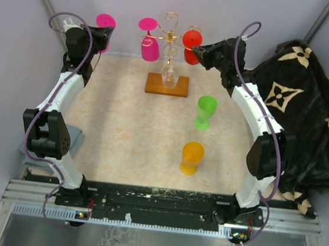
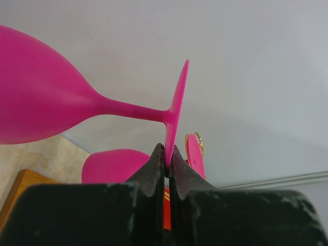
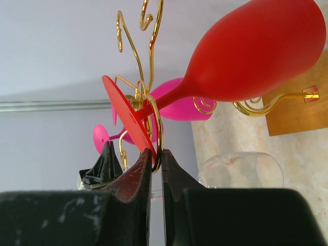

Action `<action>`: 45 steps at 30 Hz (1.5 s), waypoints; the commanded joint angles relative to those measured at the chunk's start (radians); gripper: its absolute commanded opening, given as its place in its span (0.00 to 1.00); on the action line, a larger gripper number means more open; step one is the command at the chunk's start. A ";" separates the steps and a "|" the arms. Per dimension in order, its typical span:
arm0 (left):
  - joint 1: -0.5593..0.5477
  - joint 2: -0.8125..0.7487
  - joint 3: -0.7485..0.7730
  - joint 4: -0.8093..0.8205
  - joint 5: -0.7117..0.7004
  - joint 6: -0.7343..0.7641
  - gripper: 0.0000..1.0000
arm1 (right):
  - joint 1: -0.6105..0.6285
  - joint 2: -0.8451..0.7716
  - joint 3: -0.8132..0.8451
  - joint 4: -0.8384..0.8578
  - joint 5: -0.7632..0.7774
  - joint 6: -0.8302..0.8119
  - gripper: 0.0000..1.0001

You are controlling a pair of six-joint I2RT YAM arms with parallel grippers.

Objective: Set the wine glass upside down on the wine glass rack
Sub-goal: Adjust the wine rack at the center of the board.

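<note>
The wine glass rack (image 1: 171,36) is a gold wire stand on a wooden base (image 1: 157,85) at the back of the table. My left gripper (image 2: 166,154) is shut on the foot rim of a pink wine glass (image 2: 51,102), held up left of the rack (image 1: 106,20). My right gripper (image 3: 156,156) is shut on the foot rim of a red wine glass (image 3: 256,51), pinched beside a gold loop (image 3: 160,133) that its stem passes through. The red wine glass (image 1: 192,40) hangs bowl down on the rack's right side. A second pink wine glass (image 1: 148,45) hangs on the left side.
A clear glass (image 1: 170,76) hangs low at the rack's post. A green glass (image 1: 205,111) and an orange glass (image 1: 192,157) stand upright on the beige mat. A black patterned cloth (image 1: 303,109) is heaped on the right, and a grey cloth (image 1: 77,140) lies by the left arm.
</note>
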 commanded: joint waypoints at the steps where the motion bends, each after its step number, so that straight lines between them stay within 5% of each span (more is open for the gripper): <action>1: -0.004 -0.023 0.026 0.008 -0.001 0.025 0.04 | 0.013 -0.072 -0.012 0.096 -0.033 -0.027 0.06; 11: -0.003 -0.038 0.026 -0.005 -0.004 0.034 0.04 | 0.013 -0.099 -0.026 0.113 -0.039 -0.072 0.28; 38: -0.004 -0.016 0.095 -0.016 0.002 0.087 0.04 | 0.013 -0.278 -0.180 0.079 -0.075 -0.133 0.34; 45: -0.003 0.089 0.216 -0.010 0.080 0.087 0.03 | 0.013 -0.378 -0.201 0.003 0.036 -0.260 0.26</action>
